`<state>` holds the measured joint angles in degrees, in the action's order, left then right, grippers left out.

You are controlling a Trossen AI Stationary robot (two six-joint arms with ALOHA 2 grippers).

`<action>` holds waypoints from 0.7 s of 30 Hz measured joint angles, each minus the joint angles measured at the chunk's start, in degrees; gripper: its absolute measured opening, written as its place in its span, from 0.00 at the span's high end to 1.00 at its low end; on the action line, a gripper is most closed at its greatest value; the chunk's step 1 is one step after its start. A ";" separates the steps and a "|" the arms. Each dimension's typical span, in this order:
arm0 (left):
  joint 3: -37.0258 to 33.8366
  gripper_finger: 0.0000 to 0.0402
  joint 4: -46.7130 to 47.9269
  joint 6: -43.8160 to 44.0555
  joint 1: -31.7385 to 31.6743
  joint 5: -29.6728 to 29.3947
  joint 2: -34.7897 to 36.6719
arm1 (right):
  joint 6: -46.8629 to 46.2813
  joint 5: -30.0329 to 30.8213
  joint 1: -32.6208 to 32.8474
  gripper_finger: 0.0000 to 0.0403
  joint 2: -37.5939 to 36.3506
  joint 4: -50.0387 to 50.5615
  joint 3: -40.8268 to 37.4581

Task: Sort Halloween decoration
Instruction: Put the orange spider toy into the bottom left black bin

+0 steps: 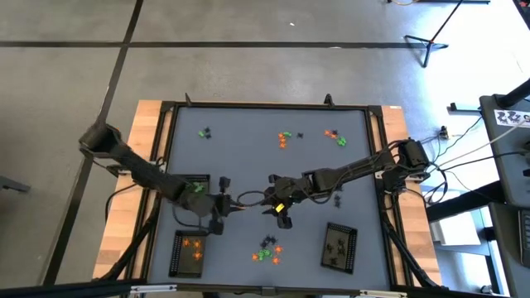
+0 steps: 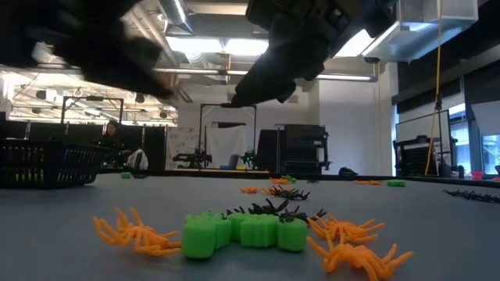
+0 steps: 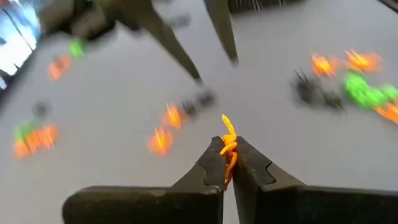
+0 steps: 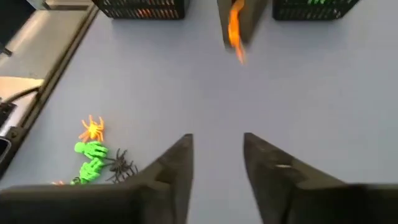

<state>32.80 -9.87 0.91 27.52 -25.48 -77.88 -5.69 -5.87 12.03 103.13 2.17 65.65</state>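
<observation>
Your left gripper (image 3: 227, 163) is clamped on an orange trinket (image 3: 228, 144), pinched at the fingertips so it sticks out ahead. Your right gripper (image 4: 217, 158) faces it, jaws apart and empty, as if handing off mid-table for sorting.

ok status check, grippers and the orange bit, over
Left gripper shut on orange trinket, mid-table. Right gripper open, empty, facing it. Nothing in the way.
</observation>
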 joint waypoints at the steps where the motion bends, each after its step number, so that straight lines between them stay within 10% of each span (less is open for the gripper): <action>1: 0.00 1.00 4.88 3.17 1.04 0.69 2.78 | 0.00 0.78 0.00 0.60 0.00 0.40 0.00; 11: 9.76 1.00 45.61 41.48 16.63 9.46 15.31 | 0.00 5.89 -0.07 0.50 0.00 1.14 0.00; 21: 11.39 0.98 43.84 69.30 29.18 13.22 4.34 | 0.07 6.93 -0.07 0.50 0.00 1.29 0.00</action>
<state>44.18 33.97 70.21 56.71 -12.26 -73.54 -5.63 1.06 11.97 103.13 3.46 65.65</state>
